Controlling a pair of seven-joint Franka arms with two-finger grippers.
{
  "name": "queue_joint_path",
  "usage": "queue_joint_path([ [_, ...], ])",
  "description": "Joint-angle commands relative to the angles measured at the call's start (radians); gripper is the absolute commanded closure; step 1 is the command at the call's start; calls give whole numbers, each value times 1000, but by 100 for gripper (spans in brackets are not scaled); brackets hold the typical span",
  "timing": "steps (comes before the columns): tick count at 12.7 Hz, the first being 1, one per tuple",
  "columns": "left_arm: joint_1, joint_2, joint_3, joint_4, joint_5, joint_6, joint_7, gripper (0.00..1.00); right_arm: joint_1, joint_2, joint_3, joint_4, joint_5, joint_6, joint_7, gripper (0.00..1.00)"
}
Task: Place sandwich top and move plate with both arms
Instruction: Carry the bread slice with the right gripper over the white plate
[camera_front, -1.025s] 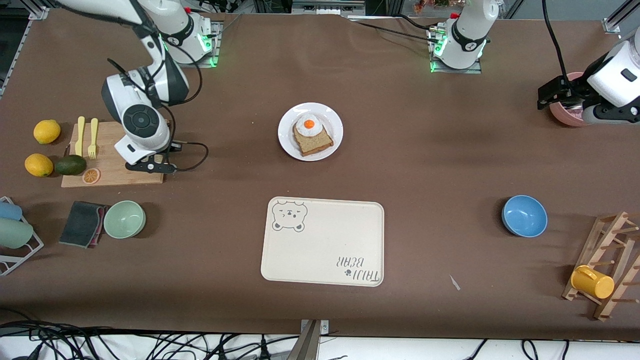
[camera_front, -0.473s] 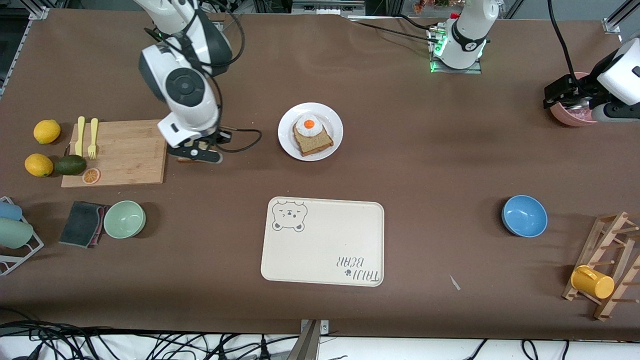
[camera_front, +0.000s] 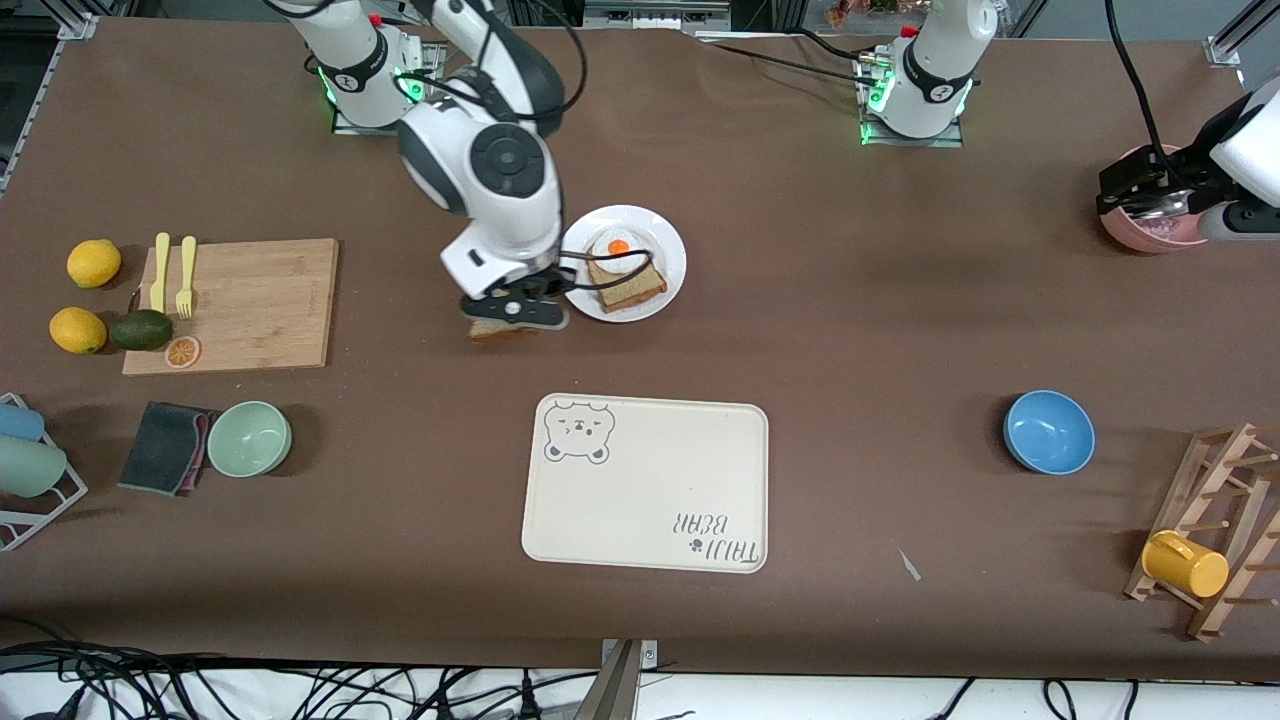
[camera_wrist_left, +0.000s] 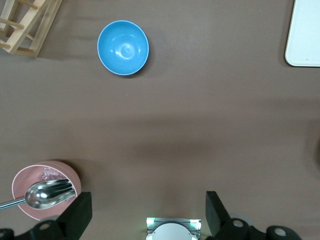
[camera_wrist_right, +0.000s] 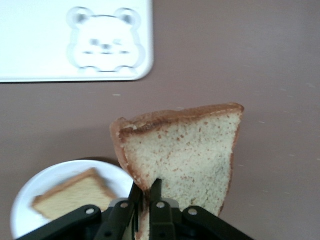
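Running across the front view from the right arm's end of the table: two lemons (camera_front: 93, 263), one avocado (camera_front: 140, 330) and one orange slice (camera_front: 182, 352) are sitting by one cutting board (camera_front: 250, 305), which is carrying two yellow utensils (camera_front: 173, 274). Nearer the camera, one dark cloth (camera_front: 165, 447) and one green bowl (camera_front: 249, 438) are lying side by side.

The right gripper (camera_wrist_right: 146, 196) is hanging just beside the plate (camera_front: 668, 240), over bare table at its rim, jaws clamped on the sandwich top (camera_wrist_right: 186, 152). It is pinching the slice by one edge so it hangs upright, probably so the flat face can be laid down on the stack. One top slice is in the air, not yet placed.

The plate is holding one darker toast (camera_front: 630, 285) with one fried egg (camera_front: 617, 250) on it, waiting for the top. One bear tray (camera_front: 650, 490) is lying nearer the camera than the plate, likely the plate's destination.

Toward the left arm's end: one blue bowl (camera_front: 1048, 431), one pink bowl (camera_wrist_left: 35, 187) with one spoon (camera_wrist_left: 47, 194) in it, one wooden rack (camera_front: 1215, 530) holding one yellow cup (camera_front: 1185, 564). The left gripper (camera_wrist_left: 149, 212) is waiting over the table by the pink bowl, fingers spread wide and holding nothing, presumably parked until the two-arm plate move.
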Motion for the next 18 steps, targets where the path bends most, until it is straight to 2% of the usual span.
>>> queue_joint_path([
  [1,13,-12,5,19,-13,-35,7,0,86,105,-4,139,-49,-33,21,100],
  [2,22,-13,4,19,-13,-42,10,0,132,139,-3,150,-139,-30,19,100],
  [3,25,-13,4,19,-22,-46,12,0,168,165,-3,150,-191,-28,18,100],
  [7,30,-13,5,21,-36,-45,7,0,283,221,2,138,-190,-37,106,100],
  [13,32,-11,5,32,-36,-46,7,0,328,253,2,119,-190,-31,130,100],
  [14,30,-11,5,32,-36,-45,6,0,331,253,2,118,-184,-28,180,76],
  [15,30,-11,5,32,-36,-45,4,0,331,258,2,92,-187,-25,242,38],
  [16,30,-11,5,33,-36,-43,6,0,331,253,0,72,-192,-2,252,14],
  [18,30,-9,5,33,-36,-43,4,0,329,224,-16,70,-183,13,229,8],
])
